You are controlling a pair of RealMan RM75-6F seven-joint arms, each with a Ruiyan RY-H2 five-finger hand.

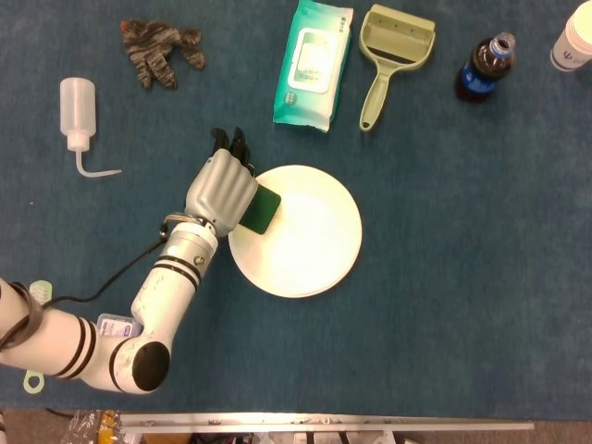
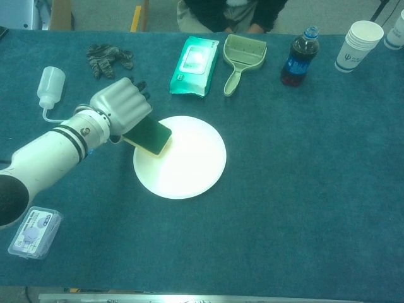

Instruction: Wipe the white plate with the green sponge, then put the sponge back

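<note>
Blue cloth (image 1: 462, 277) covers the whole table, and every item rests on it.

Landmark: the white plate (image 1: 305, 240) (image 2: 186, 161), near the middle of the cloth.

Left arm (image 1: 139, 324) (image 2: 44, 158) reaches in from the plate's lower left. Left hand (image 1: 220, 190) (image 2: 117, 107) sits over the plate's left rim, fingers closed around the green sponge (image 1: 260, 210) (image 2: 148, 134). The sponge lies over the plate's left edge; whether it presses the surface cannot be told. Right hand appears in neither view.

Beyond the plate, at the far side of the table:
- green wet-wipe pack (image 1: 314, 63) (image 2: 194, 64), directly behind the plate.
- pale green dustpan (image 1: 388, 55) (image 2: 240, 53), just beside the pack, handle pointing toward the plate.
- dark drink bottle (image 1: 486, 67) (image 2: 298, 57), blue cap, upright, further along from the dustpan.
- stacked paper cups (image 2: 356, 45), at the far corner on that side.

Far left of the plate: a dark knitted glove (image 1: 159, 51) (image 2: 108, 58) and, nearer, a white squeeze bottle (image 1: 79, 111) (image 2: 49, 88) lying with a bent nozzle.

Near left of the plate, beside the arm: a small clear plastic case (image 2: 35, 233).
</note>
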